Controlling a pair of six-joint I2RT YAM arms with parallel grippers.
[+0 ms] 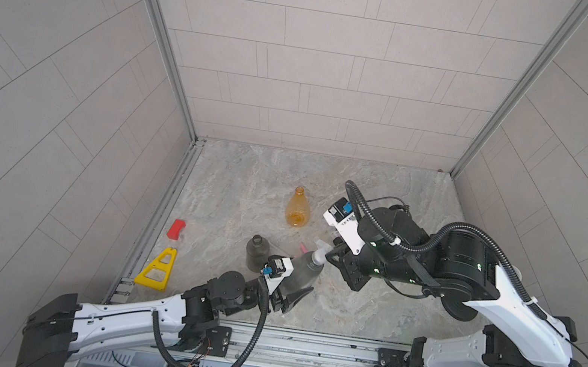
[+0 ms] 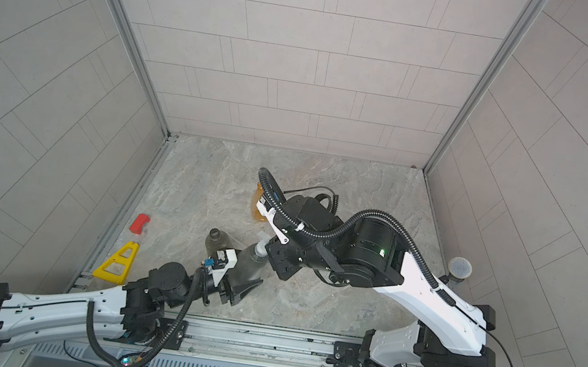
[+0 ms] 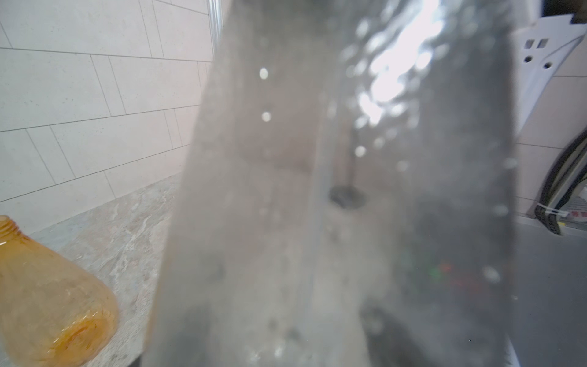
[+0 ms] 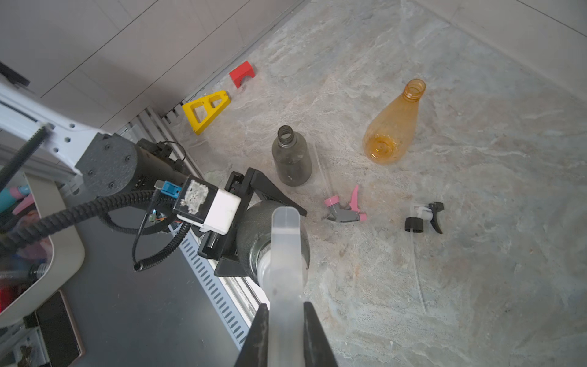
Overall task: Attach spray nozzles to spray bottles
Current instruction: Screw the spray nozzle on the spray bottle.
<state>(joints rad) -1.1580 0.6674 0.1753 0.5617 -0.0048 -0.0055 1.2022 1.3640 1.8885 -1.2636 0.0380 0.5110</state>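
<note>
Mid-table [image 1: 364, 313], left gripper [image 1: 297, 283] snug around grey bottle [image 1: 307, 265], right gripper [image 4: 285, 306] tight on white nozzle [image 4: 286, 241]

Light: was even and soft; shadows were faint
Glare: a white patch shone on the grey bottle [image 3: 333, 190] in the left wrist view
Focus: that bottle was fully blurred; the white nozzle [image 4: 286, 254] looked soft
Edges: tile lines [image 1: 30, 34] ran straight in both top views

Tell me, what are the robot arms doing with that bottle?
The left gripper holds a smoky grey bottle while the right gripper pinches a white spray nozzle sitting at its neck. An orange bottle and another grey bottle stand uncapped; a pink nozzle and a black nozzle lie loose nearby.
</note>
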